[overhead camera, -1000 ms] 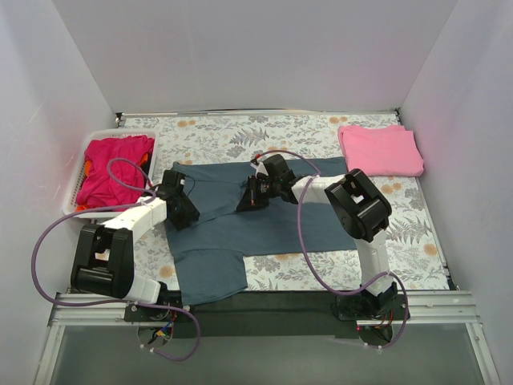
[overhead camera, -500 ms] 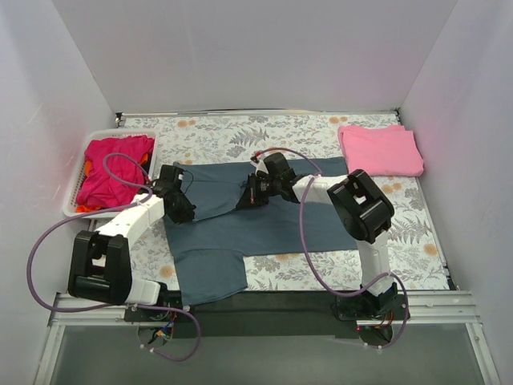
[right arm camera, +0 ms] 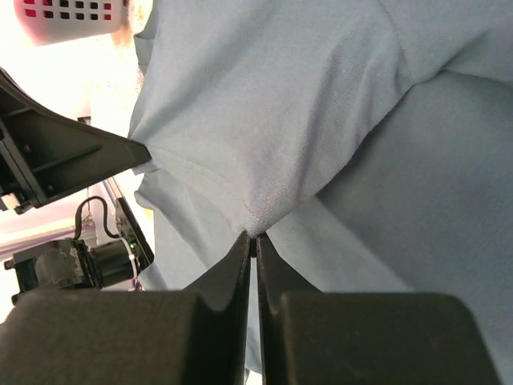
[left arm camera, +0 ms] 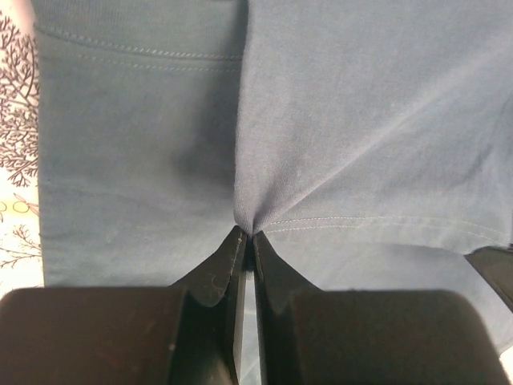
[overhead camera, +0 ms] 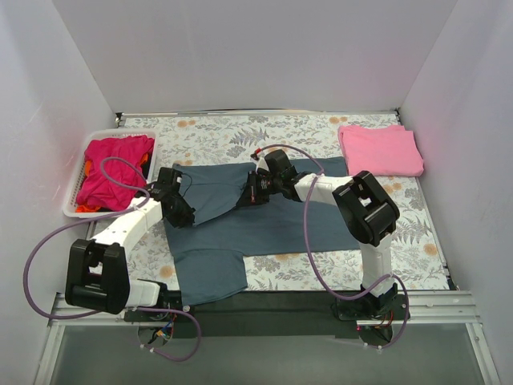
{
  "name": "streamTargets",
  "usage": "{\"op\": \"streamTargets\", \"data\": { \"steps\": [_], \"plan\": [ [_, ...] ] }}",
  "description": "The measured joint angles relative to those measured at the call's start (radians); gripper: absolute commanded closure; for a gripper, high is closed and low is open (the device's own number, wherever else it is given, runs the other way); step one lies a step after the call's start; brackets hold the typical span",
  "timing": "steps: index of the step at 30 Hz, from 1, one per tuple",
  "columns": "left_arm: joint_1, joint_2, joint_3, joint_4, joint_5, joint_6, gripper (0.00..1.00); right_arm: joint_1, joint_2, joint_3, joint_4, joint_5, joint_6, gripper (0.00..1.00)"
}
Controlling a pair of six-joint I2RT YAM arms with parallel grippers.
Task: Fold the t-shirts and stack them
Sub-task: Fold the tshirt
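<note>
One floral-printed worktop carries everything, and the largest thing on it is the dark slate blue-grey t-shirt, spread across the middle with one part trailing off toward the near-left edge. At the far right lies the light pink t-shirt, already folded into a flat square, well apart from the grey one. At the far left stands the white slotted basket, with a magenta t-shirt heaped inside and a sliver of orange-red cloth showing beside it. The left hand has its fingers pressed together on a stitched edge of the grey shirt, the cloth puckering at the tips in the left wrist view. The right hand is clamped on the same edge farther right, its tips pinching a small peak of cloth. Over the past second both hands have risen a little, and the raised flap between them lies much where it was. This looks like the first fold of the grey shirt part-way through. The flap is not yet laid flat, and the shirts in the basket remain to be done.
</note>
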Motion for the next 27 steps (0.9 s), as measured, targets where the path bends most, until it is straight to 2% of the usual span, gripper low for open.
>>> {"op": "streamTargets", "data": {
  "steps": [3,6,10,11,13,14,15,21,27],
  "plan": [
    [0.000,0.005,-0.010,-0.001,0.000,-0.001,0.91,0.000,0.000,0.000,-0.015,-0.001,-0.011,0.84],
    [0.000,0.005,-0.021,-0.002,0.000,-0.003,0.89,0.002,0.000,0.000,-0.035,0.000,-0.024,0.74],
    [-0.001,0.005,-0.029,-0.008,0.000,-0.004,0.73,0.002,-0.004,0.000,-0.090,0.015,-0.066,0.58],
    [-0.001,0.004,-0.030,-0.013,-0.001,-0.005,0.66,0.001,-0.007,0.000,-0.103,0.022,-0.078,0.56],
    [-0.001,0.003,-0.031,-0.022,-0.005,-0.004,0.59,-0.007,-0.024,0.000,-0.152,0.050,-0.121,0.54],
    [-0.001,0.001,-0.031,-0.026,-0.007,-0.004,0.50,-0.013,-0.037,0.000,-0.179,0.067,-0.143,0.53],
    [-0.001,0.000,-0.028,-0.032,-0.012,0.001,0.46,-0.024,-0.054,0.000,-0.206,0.088,-0.170,0.53],
    [-0.001,0.027,0.087,-0.047,-0.075,0.021,0.44,-0.201,-0.189,0.000,-0.307,0.218,-0.314,0.53],
    [-0.001,0.233,0.279,0.050,-0.113,0.054,0.46,-0.423,-0.218,0.000,-0.335,0.317,-0.408,0.53]
  ]
}}
